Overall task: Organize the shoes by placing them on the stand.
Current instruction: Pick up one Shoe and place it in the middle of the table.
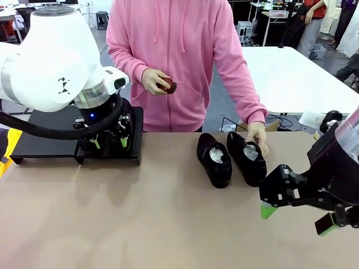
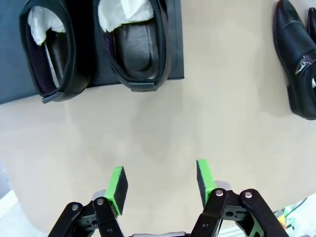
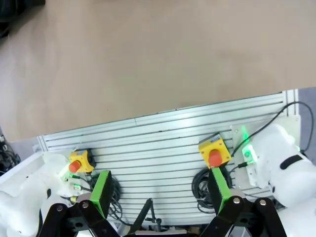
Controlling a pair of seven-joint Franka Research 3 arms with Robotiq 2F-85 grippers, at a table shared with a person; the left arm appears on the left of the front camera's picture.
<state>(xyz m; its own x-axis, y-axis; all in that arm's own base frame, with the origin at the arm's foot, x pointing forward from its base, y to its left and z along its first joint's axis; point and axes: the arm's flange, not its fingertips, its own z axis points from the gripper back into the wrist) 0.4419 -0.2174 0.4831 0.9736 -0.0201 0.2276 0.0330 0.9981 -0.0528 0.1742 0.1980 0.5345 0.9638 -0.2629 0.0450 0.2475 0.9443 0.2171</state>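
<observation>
Though shoes (image 2: pixel 133 44) lie ahead, left end effector (image 2: pixel 159 172) gapes

No readable text, label, brand or number was found in any view. Small black marks (image 1: pixel 64 85) on the left arm's white joint (image 1: pixel 50 56) were too small to make out. The yellow boxes with red buttons (image 3: pixel 215 152) carried no legible print.
</observation>
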